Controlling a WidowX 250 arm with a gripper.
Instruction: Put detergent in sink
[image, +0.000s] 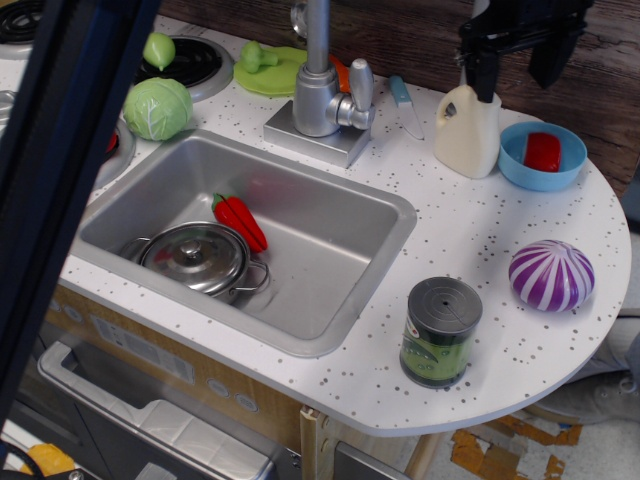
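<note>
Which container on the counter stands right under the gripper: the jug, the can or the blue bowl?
The cream jug. The open gripper hangs over its cap, while the blue bowl sits to its right and the green-labelled can stands near the front edge.

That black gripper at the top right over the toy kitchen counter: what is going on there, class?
The black gripper hangs open just above the small cream-white plastic jug-shaped bottle, one finger in front of its cap. The bottle stands upright on the white speckled countertop, beside the blue bowl. The silver metal sink holds a lidded steel pot and a red toy pepper; no bottle there.
</note>
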